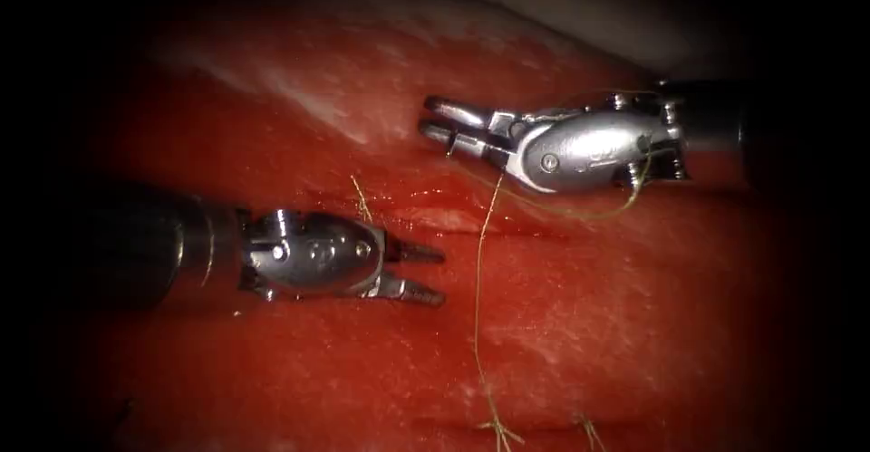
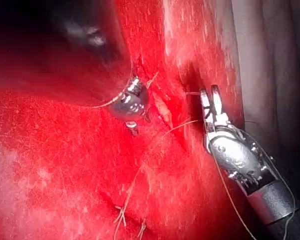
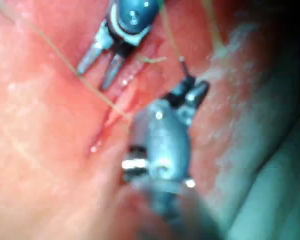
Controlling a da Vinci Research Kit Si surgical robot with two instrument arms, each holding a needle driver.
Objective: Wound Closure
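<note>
- Tissue lay wet with red fluid, and the cut ran roughly crosswise through the middle of the endoscope view.
- Left pincer hovered just over the tissue near the cut, its two jaws spread apart and grasping nothing; the right wrist view showed the same two jaws parted above the cut's pale opening.
- Right pincer sat above and to the right of the left one, its jaws nearly closed and lying side by side; whether they clenched the thread could not be told, though the thread met the tool just behind the jaw tips.
- Thread dropped from the right pincer, crossed the cut and ran down the tissue to a knot with frayed ends at the lower edge of the endoscope view.
- A further loop of thread trailed under the body of the right tool and up across its wrist.
- A short cut end of thread stood out of the tissue just above the left tool.
- Needle could not be made out in any of the pictures.
- In the left wrist view the right pincer lay close to the tissue beside the cut, with thread running down past its shaft.
</note>
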